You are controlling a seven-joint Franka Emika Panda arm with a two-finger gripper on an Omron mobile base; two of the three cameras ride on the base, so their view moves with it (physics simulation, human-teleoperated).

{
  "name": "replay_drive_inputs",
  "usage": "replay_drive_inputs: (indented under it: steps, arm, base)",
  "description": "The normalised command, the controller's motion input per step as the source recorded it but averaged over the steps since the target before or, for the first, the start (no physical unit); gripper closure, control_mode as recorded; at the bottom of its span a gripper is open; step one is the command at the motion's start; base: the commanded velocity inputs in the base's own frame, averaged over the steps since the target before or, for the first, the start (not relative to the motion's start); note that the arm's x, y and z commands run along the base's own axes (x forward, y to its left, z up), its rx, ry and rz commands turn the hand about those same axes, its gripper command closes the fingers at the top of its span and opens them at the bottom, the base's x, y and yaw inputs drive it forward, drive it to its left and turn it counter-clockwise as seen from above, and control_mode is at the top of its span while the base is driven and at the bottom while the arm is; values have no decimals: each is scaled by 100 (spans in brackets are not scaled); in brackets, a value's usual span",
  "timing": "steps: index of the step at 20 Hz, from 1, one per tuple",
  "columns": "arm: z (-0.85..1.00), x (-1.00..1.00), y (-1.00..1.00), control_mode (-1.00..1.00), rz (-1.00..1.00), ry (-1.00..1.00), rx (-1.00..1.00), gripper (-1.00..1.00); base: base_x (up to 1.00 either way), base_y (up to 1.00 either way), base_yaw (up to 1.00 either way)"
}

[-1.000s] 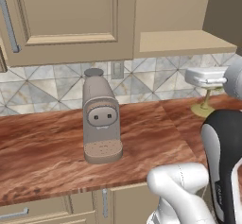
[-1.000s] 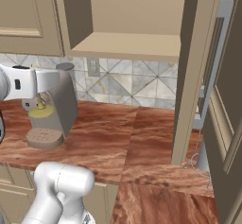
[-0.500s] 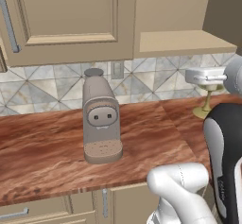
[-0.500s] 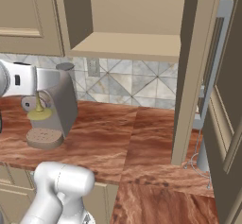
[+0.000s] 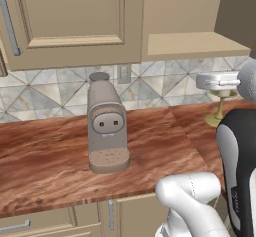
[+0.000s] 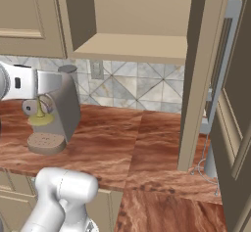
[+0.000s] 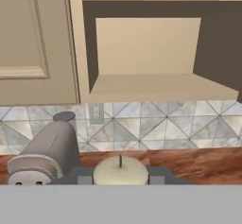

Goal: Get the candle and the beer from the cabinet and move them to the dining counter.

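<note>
Candle | your fingers grip it either side | light, top-heavy, brass slick | hold low on holder, keep upright

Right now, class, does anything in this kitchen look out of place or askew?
Nothing is spilled or damaged. The candle sits upright between the gripper's fingers, above the wood counter rather than on a surface. The cabinet stands open, its shelf bare.

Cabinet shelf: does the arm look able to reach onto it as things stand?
Probably yes: the cabinet door stands open and the shelf faces the hand with nothing between. The fingers are shut on the candle, though.
</note>
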Motion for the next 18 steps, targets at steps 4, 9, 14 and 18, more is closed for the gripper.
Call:
replay_drive_inputs:
  steps: [4,9,14,18]
  arm:
    - [0,0,0,100,0,0,0,100]
    - [0,0,0,100,0,0,0,100]
    - [0,0,0,100,0,0,0,100]
    - [0,0,0,100,0,0,0,100]
  base:
    - [-78,35,4]
    - [-97,94,29]
    - [-62,100,71]
    - [-43,92,88]
